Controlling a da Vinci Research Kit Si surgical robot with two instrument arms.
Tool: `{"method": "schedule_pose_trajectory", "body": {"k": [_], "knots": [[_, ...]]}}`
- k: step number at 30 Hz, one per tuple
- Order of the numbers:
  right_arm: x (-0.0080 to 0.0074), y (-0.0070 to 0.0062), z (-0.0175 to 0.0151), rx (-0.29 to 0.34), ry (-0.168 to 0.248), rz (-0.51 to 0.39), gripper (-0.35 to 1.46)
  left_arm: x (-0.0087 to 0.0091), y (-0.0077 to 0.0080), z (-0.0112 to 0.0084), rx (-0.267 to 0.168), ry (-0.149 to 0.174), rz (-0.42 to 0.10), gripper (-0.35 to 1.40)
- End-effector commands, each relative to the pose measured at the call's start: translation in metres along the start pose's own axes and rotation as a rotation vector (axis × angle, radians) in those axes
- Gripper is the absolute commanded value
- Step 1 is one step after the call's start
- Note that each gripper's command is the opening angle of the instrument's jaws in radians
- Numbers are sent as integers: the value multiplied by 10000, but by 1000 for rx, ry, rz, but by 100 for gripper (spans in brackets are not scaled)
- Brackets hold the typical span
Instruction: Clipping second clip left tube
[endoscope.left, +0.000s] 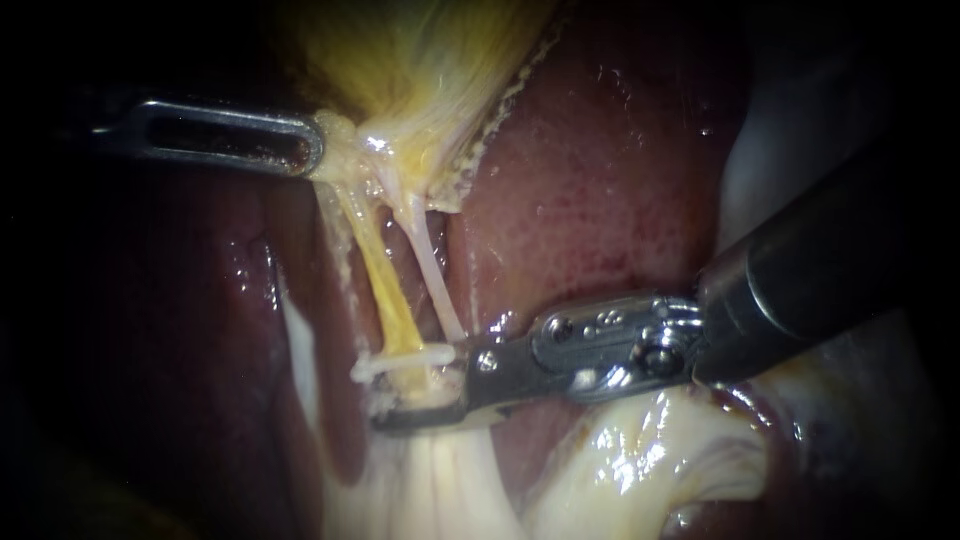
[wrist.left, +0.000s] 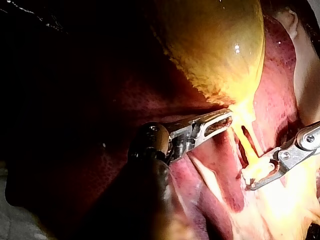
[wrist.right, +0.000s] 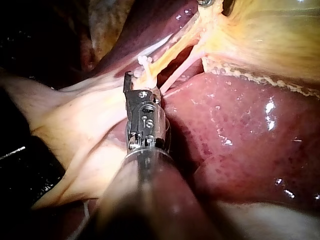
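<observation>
The yellow left tube (endoscope.left: 385, 300) runs down from the gallbladder (endoscope.left: 420, 60); a thin white right tube (endoscope.left: 437, 285) lies beside it. My right instrument (endoscope.left: 388, 395) comes in from the right, its jaws apart with the left tube between them. A white clip (endoscope.left: 405, 357) crosses that tube along the upper jaw. My left instrument (endoscope.left: 318, 150) is shut on the gallbladder's neck and holds it up and left. The left wrist view shows both, my left instrument (wrist.left: 226, 120) and my right instrument (wrist.left: 252, 180). In the right wrist view my right instrument (wrist.right: 130, 79) sits at the left tube (wrist.right: 167, 52).
Dark red liver (endoscope.left: 600, 190) lies right of the tubes and to their left. Pale fatty tissue (endoscope.left: 640, 460) bulges under my right instrument's shaft (endoscope.left: 820, 270). The space between the two tubes is narrow.
</observation>
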Motion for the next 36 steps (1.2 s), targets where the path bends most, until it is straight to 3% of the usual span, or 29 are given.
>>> {"method": "schedule_pose_trajectory", "body": {"k": [1,4,8,15,19,29,36], "knots": [[0,0,0,-1,-3,0,3,0,0,0,0,0,0,-35],[1,2,-1,3,15,3,23,0,0,0,0,0,0,-35],[10,12,-7,19,102,25,41,0,0,0,0,0,0,-35],[22,31,-20,-77,211,72,50,0,0,0,0,0,0,-35],[25,36,-27,-67,236,97,50,0,0,0,0,0,0,-35],[27,35,-26,-18,280,132,50,0,0,0,0,0,0,-35],[28,29,-20,59,327,197,50,0,0,-1,0,0,0,-35]]}}
